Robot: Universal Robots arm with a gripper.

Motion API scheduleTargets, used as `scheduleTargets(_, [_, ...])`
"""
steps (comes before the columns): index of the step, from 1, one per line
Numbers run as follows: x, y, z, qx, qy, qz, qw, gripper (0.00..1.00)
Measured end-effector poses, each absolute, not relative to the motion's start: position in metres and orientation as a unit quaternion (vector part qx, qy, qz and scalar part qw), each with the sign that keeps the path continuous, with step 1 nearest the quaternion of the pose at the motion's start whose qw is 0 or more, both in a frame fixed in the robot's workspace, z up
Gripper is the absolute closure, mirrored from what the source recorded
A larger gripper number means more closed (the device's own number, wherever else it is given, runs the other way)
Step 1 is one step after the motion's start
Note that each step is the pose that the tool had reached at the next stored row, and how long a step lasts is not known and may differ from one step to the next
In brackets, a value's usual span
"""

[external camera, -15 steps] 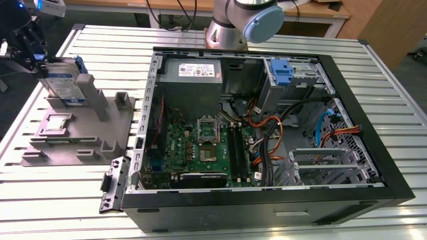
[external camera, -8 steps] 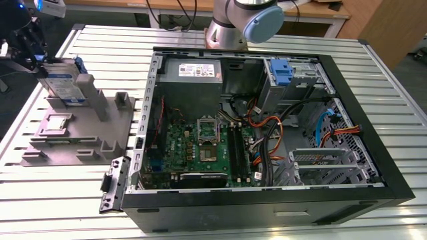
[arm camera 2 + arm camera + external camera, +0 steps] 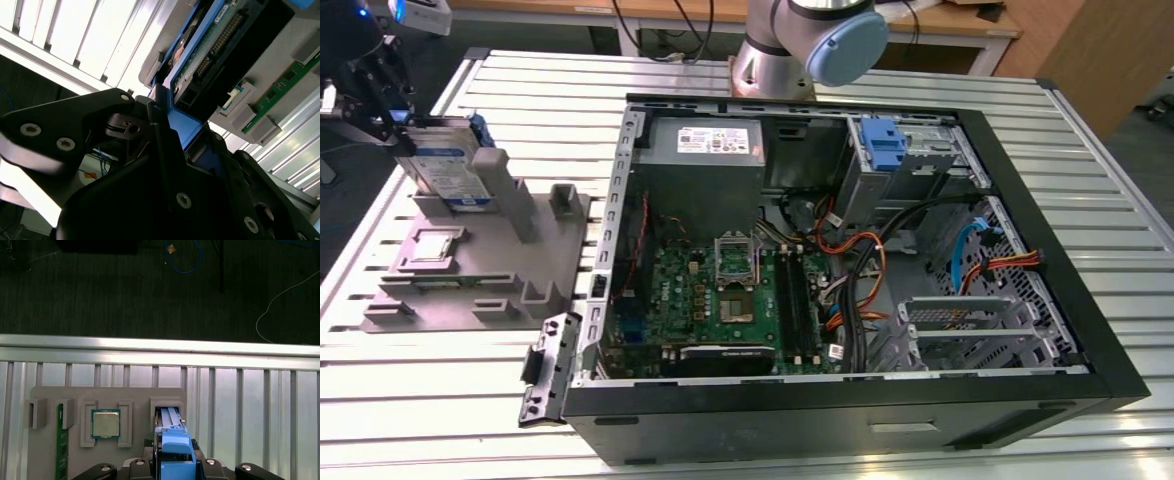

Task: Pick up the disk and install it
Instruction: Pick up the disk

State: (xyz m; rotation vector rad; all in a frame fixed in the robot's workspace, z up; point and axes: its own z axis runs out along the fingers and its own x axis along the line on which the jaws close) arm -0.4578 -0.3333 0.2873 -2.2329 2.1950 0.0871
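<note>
At the grey holder (image 3: 480, 285), the pincer (image 3: 400, 128) is clamped on the disk (image 3: 447, 175), which stands upright directly beneath it.

The exterior view overlooks the table (image 3: 1067, 150) from above; both wrist views closely face the holder (image 3: 45, 450) (image 3: 310, 30).
</note>
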Motion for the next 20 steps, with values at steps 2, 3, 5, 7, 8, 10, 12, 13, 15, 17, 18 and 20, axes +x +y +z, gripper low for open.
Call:
scheduleTargets(2, [-0.458, -0.333, 0.287, -0.713, 0.701, 0.028, 0.005, 0.63])
scheduleTargets(3, [-0.458, -0.333, 0.287, -0.713, 0.701, 0.028, 0.005, 0.63])
scheduleTargets(5, [-0.458, -0.333, 0.287, -0.713, 0.701, 0.028, 0.005, 0.63])
scheduleTargets(7, [-0.458, -0.333, 0.287, -0.713, 0.701, 0.028, 0.005, 0.63])
scheduleTargets(8, [-0.458, -0.333, 0.287, -0.713, 0.701, 0.028, 0.005, 0.63])
scheduleTargets(10, [-0.458, -0.333, 0.288, -0.713, 0.701, 0.028, 0.005, 0.63])
scheduleTargets(12, [-0.458, -0.333, 0.289, -0.713, 0.701, 0.028, 0.005, 0.63])
scheduleTargets(13, [-0.458, -0.333, 0.290, -0.713, 0.701, 0.028, 0.005, 0.63])
scheduleTargets(15, [-0.458, -0.333, 0.292, -0.713, 0.701, 0.028, 0.005, 0.63])
scheduleTargets(17, [-0.458, -0.333, 0.294, -0.713, 0.701, 0.028, 0.005, 0.63])
scheduleTargets(18, [-0.458, -0.333, 0.295, -0.713, 0.701, 0.028, 0.005, 0.63])
scheduleTargets(20, [-0.458, -0.333, 0.298, -0.713, 0.701, 0.028, 0.005, 0.63])
